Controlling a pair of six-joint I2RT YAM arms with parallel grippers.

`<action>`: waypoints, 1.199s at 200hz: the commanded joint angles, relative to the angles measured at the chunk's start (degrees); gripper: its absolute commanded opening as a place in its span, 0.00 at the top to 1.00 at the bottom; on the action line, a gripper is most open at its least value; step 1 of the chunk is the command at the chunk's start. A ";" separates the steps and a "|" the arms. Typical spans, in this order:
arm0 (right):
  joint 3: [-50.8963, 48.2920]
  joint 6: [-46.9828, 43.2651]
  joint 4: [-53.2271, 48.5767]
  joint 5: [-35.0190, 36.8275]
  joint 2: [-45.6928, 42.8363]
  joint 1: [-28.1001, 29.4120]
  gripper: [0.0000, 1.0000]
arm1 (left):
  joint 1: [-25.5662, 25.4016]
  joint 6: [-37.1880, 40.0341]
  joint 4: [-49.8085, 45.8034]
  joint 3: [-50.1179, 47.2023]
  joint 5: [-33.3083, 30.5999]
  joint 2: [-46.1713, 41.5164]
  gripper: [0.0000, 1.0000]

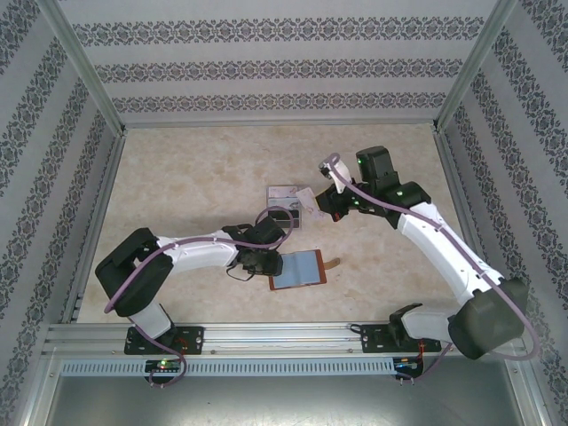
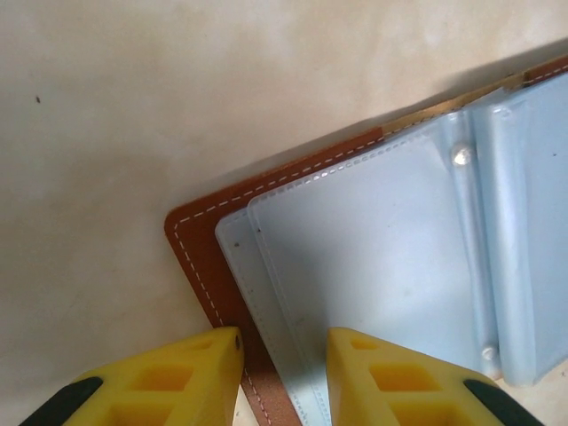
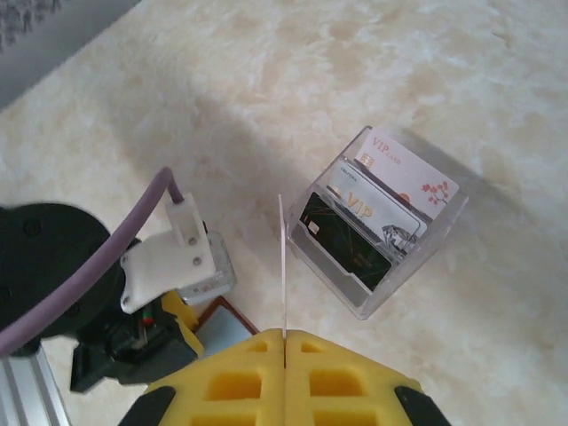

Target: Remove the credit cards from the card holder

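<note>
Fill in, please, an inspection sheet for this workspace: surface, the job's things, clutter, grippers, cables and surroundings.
Surface: pale marbled table; no spills seen.
Job's things: card holder lies open, bluish-grey lining up. One credit card is seen edge-on in the right gripper. Three cards stand in the clear tray.
Clutter: nothing seen.
Grippers: left gripper, jaws apart at the card holder's corner. Right gripper, jaws shut on the credit card, beside the tray.
Cables: a purple cable runs along each arm.
Surroundings: patterned walls; metal frame rail at the near edge.
</note>
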 commanded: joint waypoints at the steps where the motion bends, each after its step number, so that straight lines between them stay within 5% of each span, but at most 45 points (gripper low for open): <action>1: 3.46 -16.11 -8.99 -0.67 2.40 1.76 1.00 | 0.62 0.41 -2.82 -2.99 0.06 0.98 0.68; 53: 8.42 -24.86 -12.90 7.56 9.33 4.99 1.00 | 1.77 -1.00 -3.13 -5.60 -1.36 -3.40 0.68; 240: 44.17 -41.22 -29.70 12.66 39.53 7.21 1.00 | 10.61 -1.38 -4.34 -12.03 0.88 -18.04 0.67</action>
